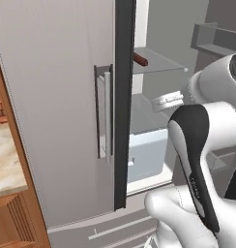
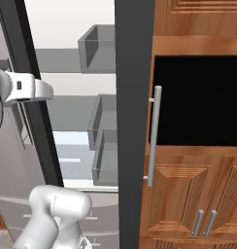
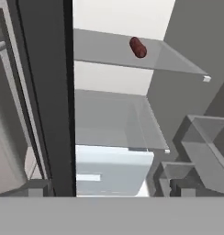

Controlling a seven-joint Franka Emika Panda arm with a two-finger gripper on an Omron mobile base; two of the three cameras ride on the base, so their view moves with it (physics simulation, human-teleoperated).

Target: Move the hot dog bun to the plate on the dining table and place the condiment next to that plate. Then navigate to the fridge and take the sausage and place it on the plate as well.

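Note:
The fridge [image 1: 57, 106] stands right in front of me, its left door shut and its right side open onto glass shelves. The sausage [image 1: 140, 59], a small dark red cylinder, lies on the upper glass shelf [image 3: 114, 48] near its back; the hand view shows the sausage [image 3: 138, 47] up high, well beyond the fingers. My gripper [image 1: 167, 100] hovers at the fridge opening below that shelf. Its fingertips [image 3: 38, 187] stand wide apart, open, with nothing between them. The hot dog bun, the plate and the condiment are out of view.
A dark door edge [image 1: 124, 106] runs vertically beside the opening. Below are a lower glass shelf [image 3: 109, 119] and a white drawer [image 3: 111, 170]. Grey door bins [image 2: 98, 44] hang on the open door. Wooden cabinets [image 2: 198, 194] stand at right. A marbled stone top [image 1: 4, 160] shows at far left.

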